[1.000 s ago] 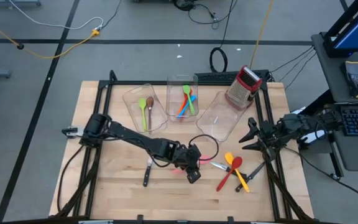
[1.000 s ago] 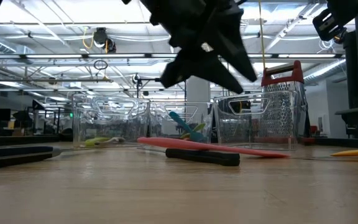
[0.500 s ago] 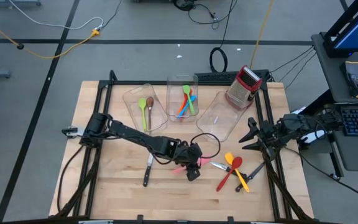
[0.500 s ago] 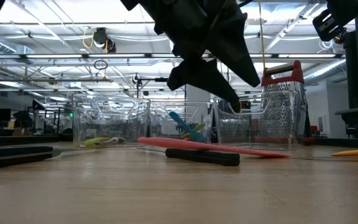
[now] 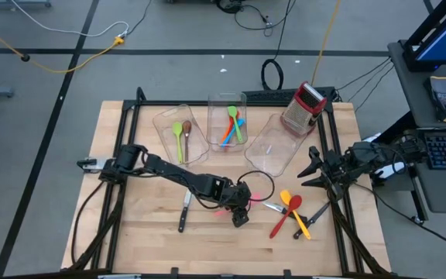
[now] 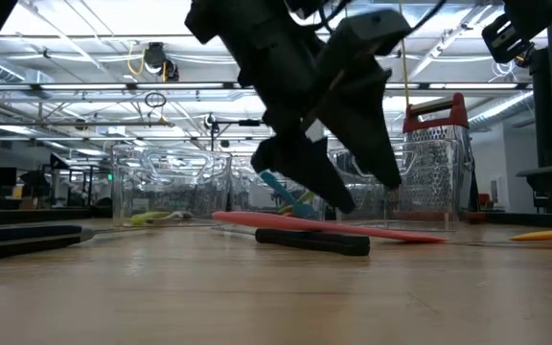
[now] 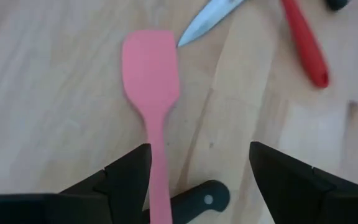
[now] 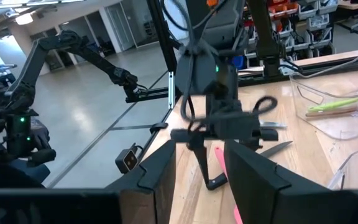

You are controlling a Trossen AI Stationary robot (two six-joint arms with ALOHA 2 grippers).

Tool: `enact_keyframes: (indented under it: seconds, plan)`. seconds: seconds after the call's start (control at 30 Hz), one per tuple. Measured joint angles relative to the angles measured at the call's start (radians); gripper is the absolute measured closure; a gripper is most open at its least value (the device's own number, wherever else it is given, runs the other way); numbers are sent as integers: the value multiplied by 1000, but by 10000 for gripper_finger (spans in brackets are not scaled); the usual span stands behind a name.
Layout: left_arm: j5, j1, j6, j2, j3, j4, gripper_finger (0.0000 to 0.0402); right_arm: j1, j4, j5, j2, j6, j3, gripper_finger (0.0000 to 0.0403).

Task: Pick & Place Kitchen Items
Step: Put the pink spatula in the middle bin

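Left gripper [image 7: 197, 180]: over the bench [image 5: 145, 232] a little front of its middle, jaws spread wide, gripping nothing. Pink spatula [image 7: 151, 81]: flat on the bench, handle running in between the jaws, crossing a black-handled knife [image 7: 197, 198]. Right gripper [image 5: 310, 172]: waiting at the bench's right edge, jaws partly parted, empty.
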Motion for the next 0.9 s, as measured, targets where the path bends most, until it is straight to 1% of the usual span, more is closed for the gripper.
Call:
enact_keyframes:
  seconds: [0.33, 0.63, 0.77, 0.83, 0.9]
  plan:
    - [-23, 8, 36, 25, 0, 7, 156, 0, 2, 0, 0, 2, 0, 275]
    - [-21, 7, 37, 75, 3, 6, 158, 0, -1, 0, 5, 3, 1, 275]
    - [-46, 5, 71, 76, 3, -11, 159, 0, 0, 1, 6, 4, 1, 275]
    - [-67, 3, 90, 78, 3, -17, 166, 0, 0, 1, 6, 4, 1, 275]
    - [-69, 3, 107, 78, 3, -20, 181, 0, 0, 0, 6, 4, 1, 275]
